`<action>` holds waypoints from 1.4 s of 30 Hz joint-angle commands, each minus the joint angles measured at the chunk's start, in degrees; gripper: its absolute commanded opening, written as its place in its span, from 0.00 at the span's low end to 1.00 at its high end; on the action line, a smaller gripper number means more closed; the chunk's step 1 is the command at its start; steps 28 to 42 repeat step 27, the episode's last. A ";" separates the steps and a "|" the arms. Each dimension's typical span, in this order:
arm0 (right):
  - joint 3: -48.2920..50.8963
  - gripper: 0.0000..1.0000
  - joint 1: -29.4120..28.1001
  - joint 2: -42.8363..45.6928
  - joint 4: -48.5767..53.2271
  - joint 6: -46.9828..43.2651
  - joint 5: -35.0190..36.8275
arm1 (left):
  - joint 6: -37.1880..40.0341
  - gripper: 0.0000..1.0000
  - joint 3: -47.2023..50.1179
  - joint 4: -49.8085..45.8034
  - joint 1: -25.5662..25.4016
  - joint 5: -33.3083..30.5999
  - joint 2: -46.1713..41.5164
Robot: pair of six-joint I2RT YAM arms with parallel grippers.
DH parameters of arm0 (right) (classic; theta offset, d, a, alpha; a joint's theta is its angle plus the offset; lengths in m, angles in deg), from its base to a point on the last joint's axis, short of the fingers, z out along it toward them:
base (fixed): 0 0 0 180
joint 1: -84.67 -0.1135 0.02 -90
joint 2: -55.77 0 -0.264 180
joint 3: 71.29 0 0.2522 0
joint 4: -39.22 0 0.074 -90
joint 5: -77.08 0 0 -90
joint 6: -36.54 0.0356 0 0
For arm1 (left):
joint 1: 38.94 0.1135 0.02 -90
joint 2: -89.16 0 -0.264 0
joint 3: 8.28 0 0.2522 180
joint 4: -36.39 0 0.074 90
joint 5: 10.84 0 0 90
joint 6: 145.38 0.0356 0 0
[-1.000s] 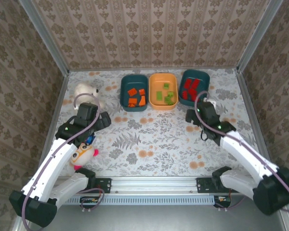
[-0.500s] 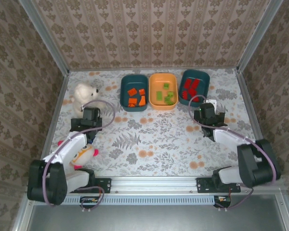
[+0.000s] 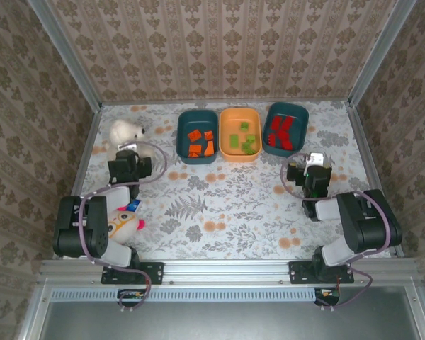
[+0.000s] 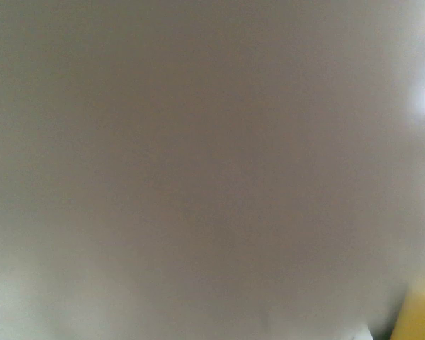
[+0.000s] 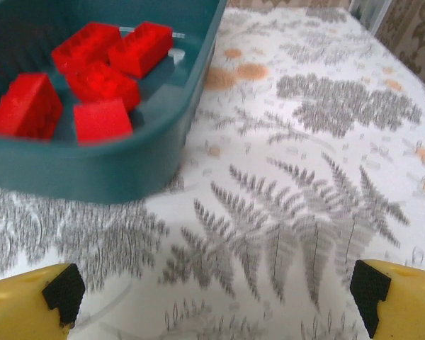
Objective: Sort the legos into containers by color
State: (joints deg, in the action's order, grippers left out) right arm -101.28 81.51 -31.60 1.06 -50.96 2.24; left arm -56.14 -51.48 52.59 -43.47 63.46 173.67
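White plush [image 3: 125, 132], second plush [image 3: 125, 225], floral table [image 3: 227, 205]

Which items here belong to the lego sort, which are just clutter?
Job: orange legos in left teal bin; green legos in orange bin; red legos in right teal bin.
Lying about: white plush; pink-and-cream plush.

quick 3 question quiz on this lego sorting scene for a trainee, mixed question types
1. Which colour of bricks lies in the orange bin?
2. True or false: the right pincer is shut.
3. The red bricks lie in which bin: A left, B middle, C right?

Key
1. Green bricks.
2. False: the wrist view shows its fingertips wide apart, holding nothing.
3. C, the right teal bin.
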 commanded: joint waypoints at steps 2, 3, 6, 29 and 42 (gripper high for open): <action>-1.53 1.00 -0.27 -0.49 -7.79 -0.65 -2.63 | 3.60 1.00 10.29 28.85 1.14 4.35 4.50; -3.53 1.00 -0.27 -0.22 -3.38 -0.51 -2.60 | 2.72 1.00 9.50 24.34 1.13 4.76 3.04; -6.37 1.00 0.82 -0.35 1.51 0.24 -4.54 | 2.46 1.00 6.97 20.30 1.71 6.10 3.51; -6.31 1.00 0.87 -0.42 1.20 0.16 -4.79 | 2.16 1.00 7.19 21.02 2.29 6.81 3.57; -6.31 1.00 0.87 -0.42 1.20 0.16 -4.79 | 2.16 1.00 7.19 21.02 2.29 6.81 3.57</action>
